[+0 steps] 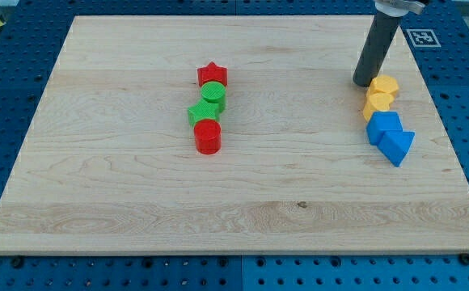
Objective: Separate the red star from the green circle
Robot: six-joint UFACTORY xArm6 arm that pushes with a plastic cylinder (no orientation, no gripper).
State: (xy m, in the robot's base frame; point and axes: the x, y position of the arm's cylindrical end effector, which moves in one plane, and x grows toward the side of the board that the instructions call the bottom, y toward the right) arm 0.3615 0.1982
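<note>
My tip is resting far right, just beside the yellow blocks; having no fingers, it is grasping nothing. The red star is touching the green circle, so approaching them seems next.

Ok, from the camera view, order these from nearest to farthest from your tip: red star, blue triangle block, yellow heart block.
My tip is at the view's upper right.
1. Yellow heart block, right beside it.
2. Blue triangle block, below, view's right.
3. Red star, far toward the view's left.
</note>
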